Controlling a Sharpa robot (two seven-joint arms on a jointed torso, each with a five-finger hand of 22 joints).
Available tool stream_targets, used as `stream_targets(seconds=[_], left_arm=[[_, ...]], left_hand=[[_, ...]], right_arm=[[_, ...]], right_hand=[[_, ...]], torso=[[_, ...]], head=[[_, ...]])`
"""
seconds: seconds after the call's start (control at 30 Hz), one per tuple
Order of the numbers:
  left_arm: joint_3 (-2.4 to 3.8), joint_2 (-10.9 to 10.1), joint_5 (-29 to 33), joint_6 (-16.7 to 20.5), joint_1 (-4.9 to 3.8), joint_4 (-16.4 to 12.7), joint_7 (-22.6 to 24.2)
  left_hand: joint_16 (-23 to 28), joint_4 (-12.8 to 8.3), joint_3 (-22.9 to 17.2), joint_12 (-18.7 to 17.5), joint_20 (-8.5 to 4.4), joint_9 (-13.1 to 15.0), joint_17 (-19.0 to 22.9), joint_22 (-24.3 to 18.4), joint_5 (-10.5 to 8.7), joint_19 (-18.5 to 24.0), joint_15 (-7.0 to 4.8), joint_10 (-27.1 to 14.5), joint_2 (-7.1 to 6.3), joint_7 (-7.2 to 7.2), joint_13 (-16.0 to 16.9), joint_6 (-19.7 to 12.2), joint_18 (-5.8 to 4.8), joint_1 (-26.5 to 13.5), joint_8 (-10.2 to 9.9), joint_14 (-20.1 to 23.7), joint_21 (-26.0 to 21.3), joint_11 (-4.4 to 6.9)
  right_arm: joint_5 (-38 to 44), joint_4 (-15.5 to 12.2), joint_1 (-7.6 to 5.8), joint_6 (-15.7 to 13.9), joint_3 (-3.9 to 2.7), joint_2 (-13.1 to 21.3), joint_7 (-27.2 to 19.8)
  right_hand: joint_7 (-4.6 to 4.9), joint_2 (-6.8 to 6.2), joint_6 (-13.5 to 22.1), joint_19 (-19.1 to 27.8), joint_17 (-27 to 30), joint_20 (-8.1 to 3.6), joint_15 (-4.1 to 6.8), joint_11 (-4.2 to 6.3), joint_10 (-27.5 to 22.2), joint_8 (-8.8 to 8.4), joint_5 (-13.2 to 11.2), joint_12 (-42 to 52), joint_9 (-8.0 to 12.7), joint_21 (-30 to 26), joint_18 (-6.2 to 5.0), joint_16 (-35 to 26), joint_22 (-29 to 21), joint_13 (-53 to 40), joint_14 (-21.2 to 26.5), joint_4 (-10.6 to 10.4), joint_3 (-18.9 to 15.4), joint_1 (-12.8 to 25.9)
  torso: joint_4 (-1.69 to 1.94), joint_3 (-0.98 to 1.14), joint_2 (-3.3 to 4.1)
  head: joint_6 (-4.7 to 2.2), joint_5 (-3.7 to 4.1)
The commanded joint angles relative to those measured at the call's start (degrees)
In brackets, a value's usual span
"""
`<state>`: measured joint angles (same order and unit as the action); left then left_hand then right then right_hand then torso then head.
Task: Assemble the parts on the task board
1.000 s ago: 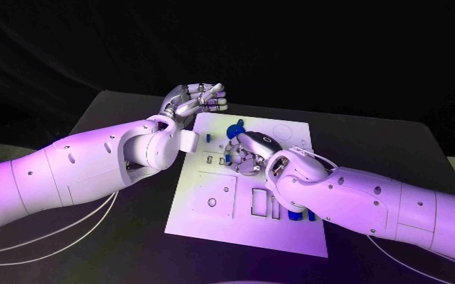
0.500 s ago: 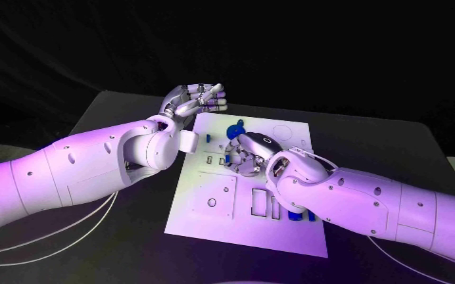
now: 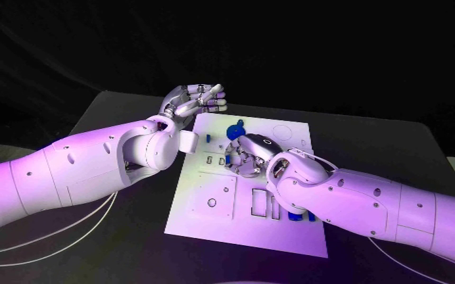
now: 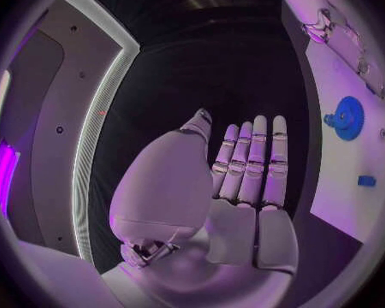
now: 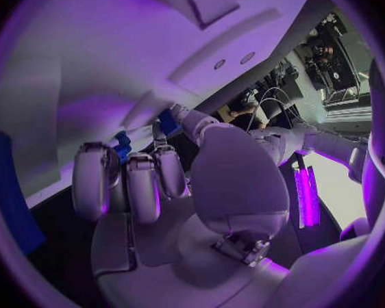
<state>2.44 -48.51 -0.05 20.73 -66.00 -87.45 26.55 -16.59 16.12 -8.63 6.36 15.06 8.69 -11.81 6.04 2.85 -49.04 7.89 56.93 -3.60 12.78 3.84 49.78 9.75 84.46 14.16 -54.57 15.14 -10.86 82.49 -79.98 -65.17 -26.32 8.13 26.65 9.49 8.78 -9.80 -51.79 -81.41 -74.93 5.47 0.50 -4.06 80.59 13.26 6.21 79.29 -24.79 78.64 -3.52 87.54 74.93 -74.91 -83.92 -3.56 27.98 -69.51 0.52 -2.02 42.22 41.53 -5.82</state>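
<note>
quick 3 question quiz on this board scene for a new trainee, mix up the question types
1. True or false: the left hand holds a blue part.
2. Which hand is down over the middle of the task board? A) left hand B) right hand C) neither
3. Fill in: the blue gear lies near the board's ____ edge, far or near as seen from the robot.

Key:
1. False. In the left wrist view its fingers are straight and together with nothing in them, and it sits off the board's far left corner.
2. B.
3. Far.
</note>
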Motion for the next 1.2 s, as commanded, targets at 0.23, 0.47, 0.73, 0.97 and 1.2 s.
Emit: stream_targets(seconds=[0.23, 0.47, 0.73, 0.97, 1.2], left_arm=[[0.04, 0.1, 0.1, -1.3, -0.04, -0.1, -0.1], [0.04, 0.0, 0.0, -1.5, -0.04, 0.0, -0.4], [0.04, -0.2, -6.3, -2.8, -0.02, 0.6, -3.0], [0.04, -1.6, -13.1, -7.8, -0.02, 0.0, -9.8], [0.27, -3.1, -21.5, -18.1, -0.54, -1.2, -22.0]], left_hand=[[0.2, 0.2, -0.2, -0.2, 0.08, -0.1, -0.1, -0.1, 0.00, -0.2, 0.50, 0.4, -0.30, 1.08, 0.0, -0.1, 0.78, 0.3, -0.4, 0.1, -0.4, 0.06], [0.2, 0.2, -0.2, -0.2, 0.08, -0.1, -0.1, -0.1, 0.00, -0.2, 0.50, 0.4, -0.30, 1.08, 0.0, -0.1, 0.78, 0.3, -0.4, 0.1, -0.4, 0.06], [-0.7, 0.2, 0.2, -0.6, -0.22, -0.1, -0.7, 0.0, -0.01, -1.4, 0.11, 0.6, -0.46, 1.02, 0.0, 0.0, 0.88, -0.2, -0.5, -1.7, 0.2, 0.19], [-18.7, 0.4, 1.9, 4.4, -5.54, 0.4, -10.6, 3.9, 0.19, -13.5, -4.78, 9.3, -1.02, -1.71, 2.3, 1.7, 0.88, -2.2, 0.4, -16.8, 8.9, 3.98], [-66.7, -0.3, 3.6, 29.3, -12.30, 4.6, -64.4, 17.4, 0.76, -27.6, -9.05, 15.4, -0.25, -5.68, 19.3, 3.7, -0.42, -5.8, 7.1, -32.1, 30.0, 8.61]], right_arm=[[0.6, -0.1, 0.05, 0.2, 0.02, 0.0, -0.7], [0.5, -0.9, 0.07, -2.5, 0.02, 0.6, -1.7], [-3.4, -5.5, -0.69, -6.8, -0.57, 4.9, -7.4], [-20.2, -10.7, -4.11, -4.7, -0.96, 12.3, -15.4], [-33.1, -13.1, -7.35, -3.0, -1.08, 20.0, -16.3]], right_hand=[[0.46, -1.49, 1.9, 0.5, -7.2, 0.73, -0.74, -0.38, -1.1, -1.43, -0.8, -0.8, 0.6, -0.8, 0.06, -0.3, 4.6, -1.9, -4.2, -0.9, -1.8, 1.2], [0.84, -2.03, 3.3, 1.0, -7.1, 1.06, -1.05, -0.72, -2.3, -2.53, -1.6, -1.9, 1.0, -1.6, -0.14, -0.4, 4.0, -0.7, -4.2, -1.7, -3.6, 1.4], [1.37, -1.96, 4.6, 1.3, -7.2, 1.46, -1.48, -1.20, -3.4, -3.61, -0.5, -2.7, 1.6, -2.1, -0.24, -0.3, 3.8, 0.3, -4.2, -2.0, -5.1, 0.1], [1.43, -0.45, 4.1, 3.2, -5.2, 1.61, -1.57, -1.26, -4.0, -3.49, 0.5, -3.1, 1.7, -4.9, -0.96, -1.2, 1.6, 0.8, -3.6, -1.6, -4.5, -1.9], [1.38, -0.26, 3.6, 3.2, -5.4, 1.61, -1.55, -1.22, -4.0, -3.19, 1.2, -3.1, 1.6, -5.0, -0.97, -1.1, 1.6, 0.8, -3.7, -1.6, -4.5, -2.1]], torso=[[0.01, 0.04, 0.04], [0.02, 0.06, 0.02], [-0.08, 0.05, -0.24], [-0.60, 0.25, -0.79], [-0.94, 0.64, -1.79]], head=[[-0.11, 0.03], [-0.13, 0.10], [-0.38, 0.20], [-0.54, 0.10], [-0.49, -0.07]])
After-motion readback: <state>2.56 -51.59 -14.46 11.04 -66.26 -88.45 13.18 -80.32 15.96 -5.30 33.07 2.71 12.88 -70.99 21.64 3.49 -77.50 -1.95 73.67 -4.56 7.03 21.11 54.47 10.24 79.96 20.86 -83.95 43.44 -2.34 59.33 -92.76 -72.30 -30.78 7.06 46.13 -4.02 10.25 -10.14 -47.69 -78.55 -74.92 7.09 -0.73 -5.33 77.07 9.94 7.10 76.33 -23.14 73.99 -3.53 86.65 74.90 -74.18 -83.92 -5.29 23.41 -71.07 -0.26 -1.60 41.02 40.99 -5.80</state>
